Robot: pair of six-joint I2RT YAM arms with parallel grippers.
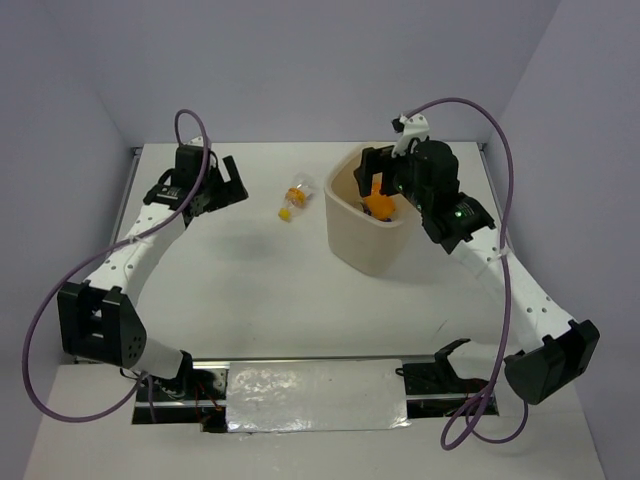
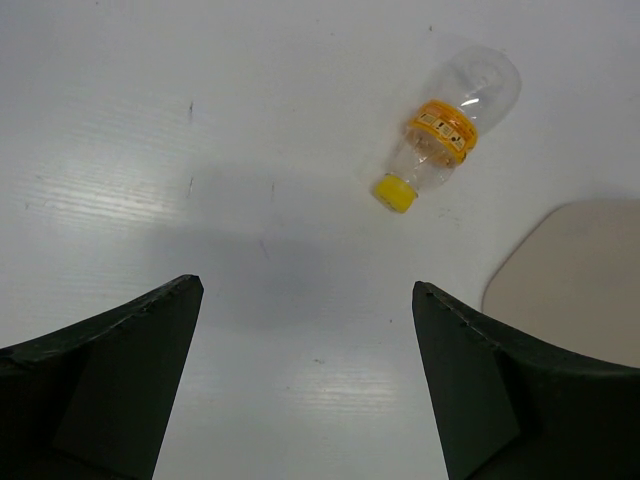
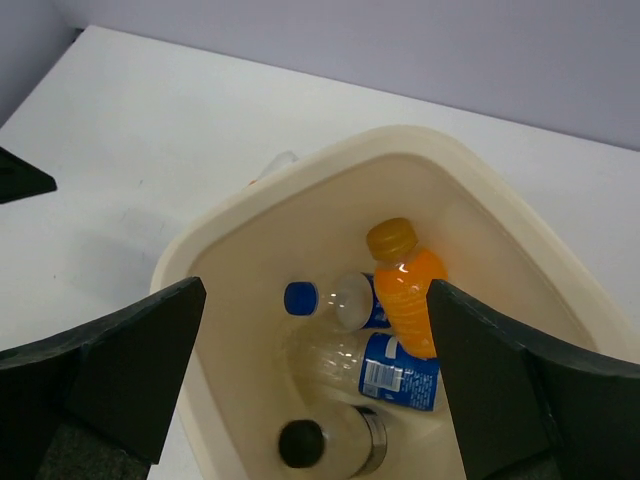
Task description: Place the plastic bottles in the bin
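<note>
White tabletop (image 1: 250,300) is seen beneath both arms. Spread wide and released, the right fingers (image 3: 130,370) are held above the tall cream plastic bin (image 3: 330,170), in which the orange-filled plastic bottle (image 3: 412,295) is seen among clear blue-labelled bottles (image 3: 400,370). The left fingers (image 2: 110,380) are parted, empty, near the clear yellow-capped bottle (image 2: 445,135), laid sideways beside the bin.

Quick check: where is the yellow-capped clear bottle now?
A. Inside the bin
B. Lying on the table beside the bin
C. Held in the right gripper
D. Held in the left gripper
B: the yellow-capped bottle lies on its side on the table, outside the bin, and the left gripper is open and holds nothing.
</note>
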